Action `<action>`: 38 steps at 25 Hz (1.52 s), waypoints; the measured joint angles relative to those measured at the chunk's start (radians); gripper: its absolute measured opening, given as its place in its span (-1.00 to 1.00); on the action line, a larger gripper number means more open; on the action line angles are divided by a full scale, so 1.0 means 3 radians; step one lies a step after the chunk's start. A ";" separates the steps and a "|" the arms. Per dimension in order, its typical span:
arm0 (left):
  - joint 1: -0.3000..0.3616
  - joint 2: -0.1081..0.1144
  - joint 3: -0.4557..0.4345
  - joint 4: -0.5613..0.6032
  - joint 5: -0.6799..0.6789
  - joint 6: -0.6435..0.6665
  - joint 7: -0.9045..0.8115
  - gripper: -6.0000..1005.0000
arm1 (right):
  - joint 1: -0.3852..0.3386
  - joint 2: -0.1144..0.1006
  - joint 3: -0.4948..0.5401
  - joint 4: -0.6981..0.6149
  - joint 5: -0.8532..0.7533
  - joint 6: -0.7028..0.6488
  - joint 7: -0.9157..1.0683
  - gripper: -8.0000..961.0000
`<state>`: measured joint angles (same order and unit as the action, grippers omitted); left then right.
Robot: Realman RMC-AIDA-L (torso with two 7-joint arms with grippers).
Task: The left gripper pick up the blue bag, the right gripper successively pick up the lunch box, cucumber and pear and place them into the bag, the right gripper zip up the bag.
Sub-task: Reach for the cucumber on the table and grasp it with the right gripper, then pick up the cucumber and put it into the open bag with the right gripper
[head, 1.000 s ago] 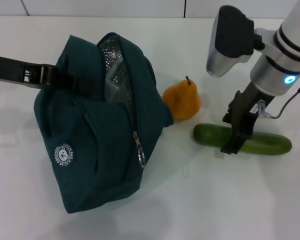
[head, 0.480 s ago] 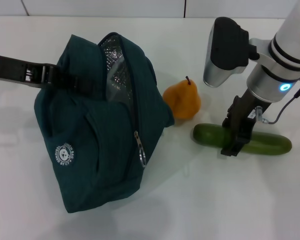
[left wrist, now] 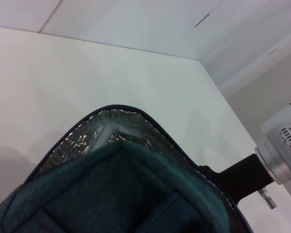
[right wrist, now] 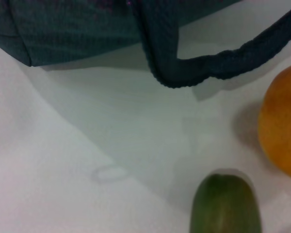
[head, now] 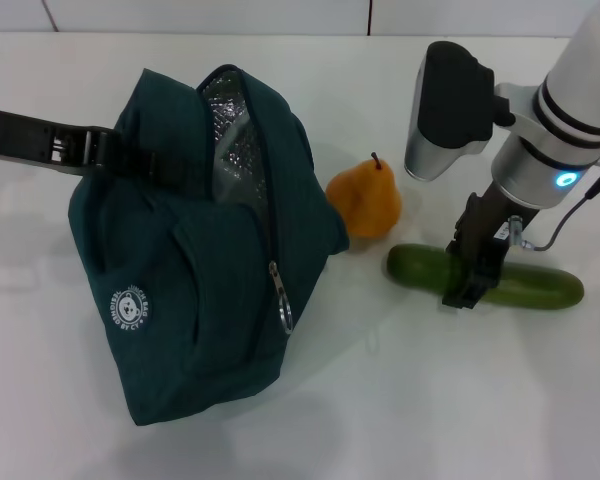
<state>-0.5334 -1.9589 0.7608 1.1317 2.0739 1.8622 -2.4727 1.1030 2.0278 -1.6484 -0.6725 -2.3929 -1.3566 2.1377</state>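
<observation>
The blue bag point(head: 195, 255) stands on the white table with its zipper open and the foil lining point(head: 225, 140) showing. My left gripper point(head: 98, 150) is shut on the bag's upper left side and holds it up. The cucumber point(head: 520, 282) lies on the table to the right of the bag. My right gripper point(head: 472, 270) is open and stands astride the cucumber's middle, one finger on its near side. The pear point(head: 364, 202) stands upright between bag and cucumber. The lunch box is not in view. The right wrist view shows the cucumber's end point(right wrist: 225, 204), the pear point(right wrist: 283, 131) and a bag handle point(right wrist: 208, 68).
The zipper's ring pull point(head: 283, 315) hangs on the bag's front. The left wrist view looks over the bag's open mouth point(left wrist: 121, 131) towards my right arm point(left wrist: 281, 145). White table point(head: 430, 400) lies in front of the bag and the cucumber.
My right wrist has sunk a little and shifted left over the cucumber. The cucumber, pear and bag have stayed in place.
</observation>
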 joint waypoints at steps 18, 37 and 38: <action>0.0017 0.0007 -0.0042 -0.0004 0.0000 0.0010 -0.0001 -0.90 | -0.0206 -0.0024 0.0450 -0.0915 -0.0066 -0.0732 0.0200 0.21; 0.0027 0.0000 -0.0077 0.0033 -0.0041 0.0026 -0.0020 -0.90 | -0.1233 -0.0043 0.1631 -0.2365 0.1395 -0.0386 -0.0428 0.21; 0.0027 0.0000 -0.0077 0.0033 -0.0041 0.0026 -0.0020 -0.90 | -0.1268 -0.0040 0.1629 -0.2319 0.1571 -0.0325 -0.0534 0.21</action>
<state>-0.5254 -1.9589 0.7377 1.1417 2.0615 1.8700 -2.4786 0.7225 2.0160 -1.1598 -1.3682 -1.9216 -1.4540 1.9775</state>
